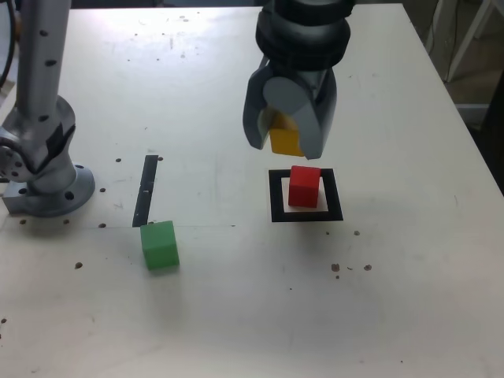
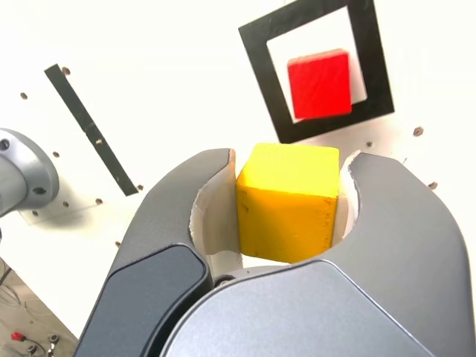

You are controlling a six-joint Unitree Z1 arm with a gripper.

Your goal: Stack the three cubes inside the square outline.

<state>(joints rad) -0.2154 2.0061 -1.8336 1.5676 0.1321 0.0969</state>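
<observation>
Second cube is in hand: the gripper [image 1: 285,142] has its jaws clamped on the yellow cube [image 2: 288,201], held in the air at about 11 o'clock of the red cube [image 1: 304,186], which sits inside the square outline [image 1: 276,197]. Next move, as I judge it: centre yellow over red, lower squarely, then release. The green cube [image 1: 160,245] waits on the table [image 1: 409,299], at 8 o'clock of the outline

From the exterior view I see only the lower part of the yellow cube [image 1: 285,140]; the gripper [image 1: 290,134] hides the rest. My arm is cut off at the top edge. In the wrist view the green cube is out of frame.
</observation>
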